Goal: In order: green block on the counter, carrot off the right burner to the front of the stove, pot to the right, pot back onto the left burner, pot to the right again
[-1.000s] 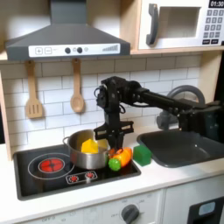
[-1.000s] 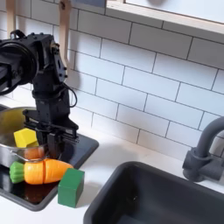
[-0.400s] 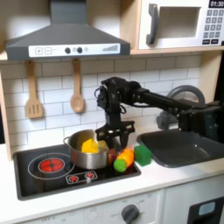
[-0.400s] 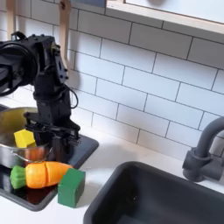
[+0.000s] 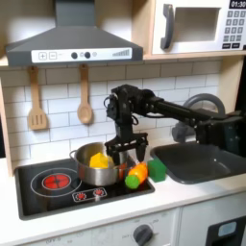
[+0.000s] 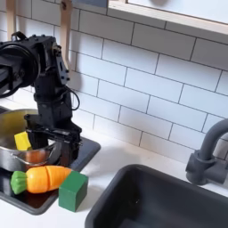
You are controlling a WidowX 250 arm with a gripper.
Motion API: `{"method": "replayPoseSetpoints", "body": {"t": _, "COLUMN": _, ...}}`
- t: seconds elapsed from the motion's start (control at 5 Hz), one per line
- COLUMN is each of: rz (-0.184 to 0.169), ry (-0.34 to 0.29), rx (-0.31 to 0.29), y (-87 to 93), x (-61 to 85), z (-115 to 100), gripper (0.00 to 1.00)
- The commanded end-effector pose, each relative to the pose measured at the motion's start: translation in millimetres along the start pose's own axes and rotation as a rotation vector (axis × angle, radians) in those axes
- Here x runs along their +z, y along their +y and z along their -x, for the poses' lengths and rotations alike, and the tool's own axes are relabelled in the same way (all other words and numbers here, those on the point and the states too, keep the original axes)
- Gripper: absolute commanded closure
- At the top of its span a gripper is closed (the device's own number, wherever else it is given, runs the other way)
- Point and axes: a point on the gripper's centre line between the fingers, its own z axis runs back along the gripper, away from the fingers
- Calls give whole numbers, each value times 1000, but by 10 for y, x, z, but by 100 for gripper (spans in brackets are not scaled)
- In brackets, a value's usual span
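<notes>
The steel pot (image 5: 89, 167) (image 6: 12, 151) stands on the black stove (image 5: 48, 195) (image 6: 85, 151), with a yellow toy piece (image 5: 98, 160) (image 6: 22, 141) inside. My gripper (image 5: 127, 154) (image 6: 53, 142) hangs open just behind the carrot, at the pot's rim on the first exterior view's right. I cannot tell whether a finger touches the pot. The orange carrot (image 5: 137, 173) (image 6: 46, 178) lies near the stove's front, beside the pot. The dark green block (image 5: 156, 170) (image 6: 72, 190) sits at the stove's corner where the off-white counter (image 5: 192, 197) (image 6: 111, 165) begins.
A dark sink (image 5: 202, 160) (image 6: 169, 200) with a grey faucet (image 5: 197, 106) (image 6: 203, 160) lies past the block. A red burner (image 5: 56, 180) shows on the first exterior view's left. Two wooden utensils (image 5: 85, 96) hang on the tiled wall behind.
My gripper has stayed at the same height and its fingers have spread wider. The carrot has shifted slightly toward the stove's front. Pot and block have barely moved.
</notes>
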Motion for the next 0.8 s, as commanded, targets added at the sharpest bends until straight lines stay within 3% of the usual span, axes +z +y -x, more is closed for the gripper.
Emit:
{"method": "replayPoseSetpoints", "body": {"t": 0.0, "rz": -5, "ry": -19, "rx": 20, "y": 24, "x": 69, "z": -2, "gripper": 0}}
{"method": "replayPoseSetpoints", "body": {"t": 0.2, "rz": 7, "ry": -21, "rx": 24, "y": -7, "x": 84, "z": -24, "gripper": 0}}
{"method": "replayPoseSetpoints", "body": {"t": 0.6, "rz": -13, "ry": -52, "rx": 23, "y": -11, "x": 233, "z": -52, "gripper": 0}}
